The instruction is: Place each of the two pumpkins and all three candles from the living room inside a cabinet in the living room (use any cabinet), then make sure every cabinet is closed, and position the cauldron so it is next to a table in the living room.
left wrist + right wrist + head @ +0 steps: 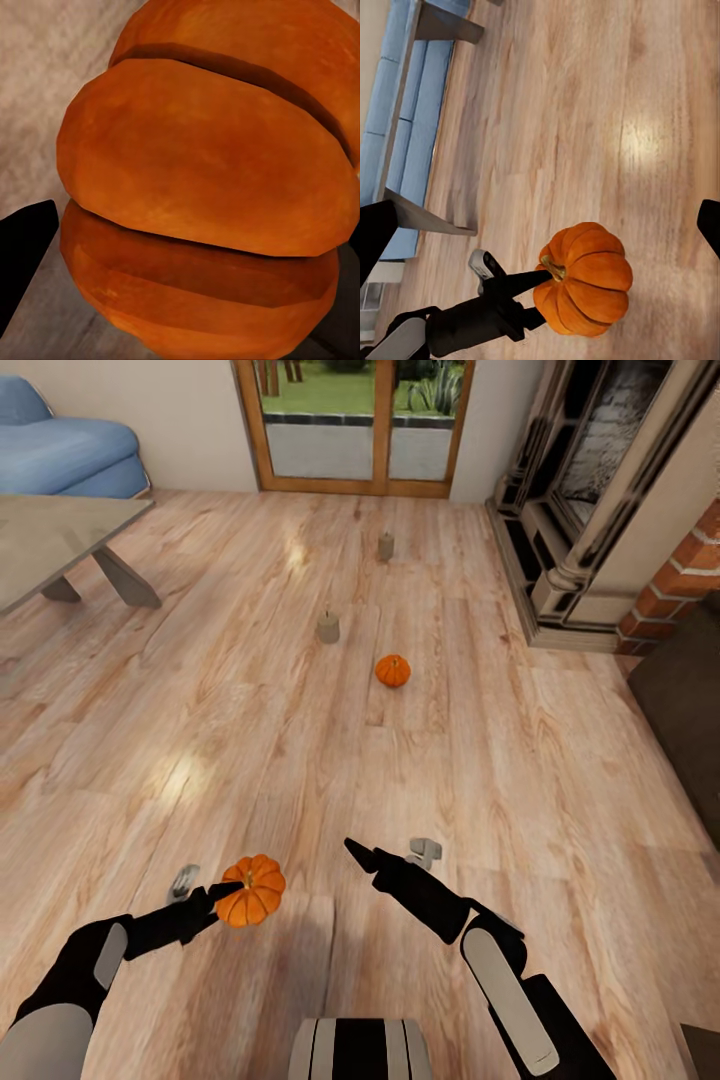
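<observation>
My left gripper (228,893) is shut on a bright-orange ribbed pumpkin (252,890), held low over the wooden floor. That pumpkin (202,187) sits close up between the black fingers (19,255) in the left wrist view. The right wrist view also takes in the held pumpkin (585,279) and the left gripper (529,289). My right gripper (390,852) hangs open and empty just right of it. A second pumpkin (393,671) sits on the floor ahead. Two beige-grey candles stand beyond it, one nearer (327,626) and one farther (385,546). The glass-topped table (50,535) is at the left. The cauldron is out of view.
A blue sofa (60,450) stands behind the table. A stone fireplace (600,490) with a brick side fills the right wall. A dark-brown low flat-topped piece (690,710), cut off by the frame, lies at the right edge. A glazed wooden door (360,430) is straight ahead.
</observation>
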Tool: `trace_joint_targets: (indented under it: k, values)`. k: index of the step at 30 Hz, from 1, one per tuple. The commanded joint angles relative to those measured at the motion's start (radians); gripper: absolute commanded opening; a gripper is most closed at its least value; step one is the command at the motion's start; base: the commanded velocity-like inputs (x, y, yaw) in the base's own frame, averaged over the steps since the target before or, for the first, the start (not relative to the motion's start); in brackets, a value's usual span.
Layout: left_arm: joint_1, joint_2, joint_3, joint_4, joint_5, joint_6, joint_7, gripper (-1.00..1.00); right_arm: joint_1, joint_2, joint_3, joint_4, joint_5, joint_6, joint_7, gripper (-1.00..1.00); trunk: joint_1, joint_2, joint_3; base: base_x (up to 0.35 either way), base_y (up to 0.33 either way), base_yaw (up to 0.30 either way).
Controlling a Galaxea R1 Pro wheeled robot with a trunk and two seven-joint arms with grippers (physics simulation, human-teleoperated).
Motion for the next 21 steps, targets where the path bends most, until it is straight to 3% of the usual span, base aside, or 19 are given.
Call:
trace_joint_targets:
  k: [1,21]
  values:
    - [0.000,0.000,-0.002,-0.001,-0.003,0.001,0.002,-1.00,0.000,0.000,0.000,0.001,0.000,-0.001,0.000,1.00,0.000,0.000,0.004,0.000,0.000,0.000]
    - [0.000,0.007,-0.009,-0.007,-0.003,0.026,0.002,-1.00,0.000,-0.006,-0.009,0.018,0.001,-0.004,-0.001,1.00,-0.009,0.005,0.081,0.000,0.000,0.000]
